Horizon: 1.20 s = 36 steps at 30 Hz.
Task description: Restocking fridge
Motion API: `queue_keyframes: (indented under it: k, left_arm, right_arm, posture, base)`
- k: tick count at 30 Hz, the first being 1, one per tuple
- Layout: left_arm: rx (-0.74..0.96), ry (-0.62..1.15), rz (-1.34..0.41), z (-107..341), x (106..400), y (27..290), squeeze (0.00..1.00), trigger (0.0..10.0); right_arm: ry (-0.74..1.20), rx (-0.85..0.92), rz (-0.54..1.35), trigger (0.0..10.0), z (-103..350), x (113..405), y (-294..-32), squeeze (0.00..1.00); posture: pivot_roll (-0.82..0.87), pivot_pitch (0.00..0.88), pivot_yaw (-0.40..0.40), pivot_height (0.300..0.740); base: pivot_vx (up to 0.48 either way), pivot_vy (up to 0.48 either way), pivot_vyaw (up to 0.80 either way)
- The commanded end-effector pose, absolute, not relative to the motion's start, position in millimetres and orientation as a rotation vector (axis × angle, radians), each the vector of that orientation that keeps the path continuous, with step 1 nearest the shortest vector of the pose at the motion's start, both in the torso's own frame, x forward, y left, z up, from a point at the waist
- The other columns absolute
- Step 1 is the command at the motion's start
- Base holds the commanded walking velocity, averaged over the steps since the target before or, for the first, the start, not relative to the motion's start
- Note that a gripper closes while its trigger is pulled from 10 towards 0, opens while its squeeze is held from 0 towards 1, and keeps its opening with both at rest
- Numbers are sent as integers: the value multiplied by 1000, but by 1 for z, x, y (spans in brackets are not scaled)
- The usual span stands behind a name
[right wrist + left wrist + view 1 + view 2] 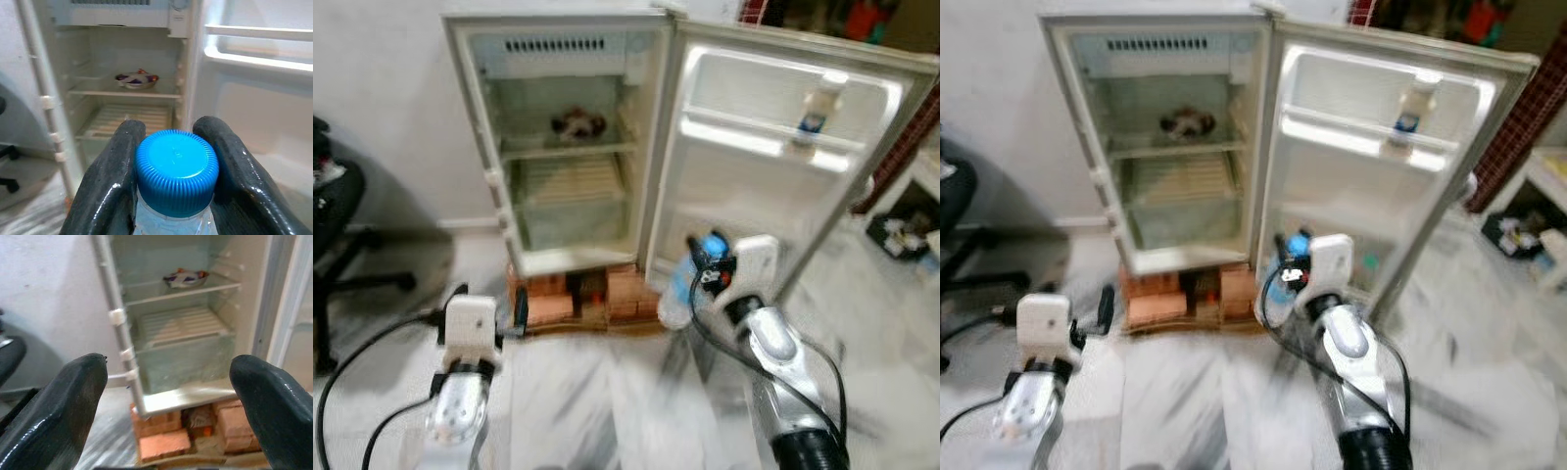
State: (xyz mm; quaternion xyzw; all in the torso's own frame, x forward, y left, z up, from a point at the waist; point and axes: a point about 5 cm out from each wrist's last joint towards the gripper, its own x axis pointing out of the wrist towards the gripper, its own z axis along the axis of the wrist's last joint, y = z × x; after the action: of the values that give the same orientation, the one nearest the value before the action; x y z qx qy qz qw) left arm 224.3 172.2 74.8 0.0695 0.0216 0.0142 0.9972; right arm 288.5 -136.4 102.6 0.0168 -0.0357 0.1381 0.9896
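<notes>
1. My right gripper (pixel 171 196) is clenched on a water bottle (pixel 678 289), its fingers (pixel 110 181) pressed to either side of the blue cap (pixel 176 171); the bottle hangs beside the wrist, in front of the open fridge (pixel 563 147).
2. My left gripper (pixel 168 396) is spread wide and empty, held low, facing the fridge interior.
3. The fridge lies straight ahead, shelves slightly to the left of the bottle, the open door (pixel 783 157) to its right. A small bottle (pixel 818 113) already stands in the upper door rack.
4. I judge the right arm does the placing: forward, bottle kept upright.
</notes>
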Motion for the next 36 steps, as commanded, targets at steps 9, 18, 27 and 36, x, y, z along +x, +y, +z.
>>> queue_keyframes:
  k: [9,18,27,36]
  left_arm:
    - [132,38,5,75,225,165,0,10000]
    - [122,29,7,77,225,164,0,10000]
    - [115,38,17,74,220,167,0,10000]
    - [121,60,32,70,214,167,0,10000]
  right_arm:
    - [-95,2,247,10000,107,290,-149,0]
    - [-90,11,246,10000,105,291,-149,0]
    - [-78,15,249,10000,103,291,-149,0]
    - [-39,16,354,10000,96,284,-136,0]
  posture:
    - [98,0,-54,740]
    - [101,0,-53,740]
    - [102,0,-53,740]
    - [102,0,-58,740]
  base:
    - [461,0,0]
    - [410,0,0]
    - [0,0,0]
    - [0,0,404]
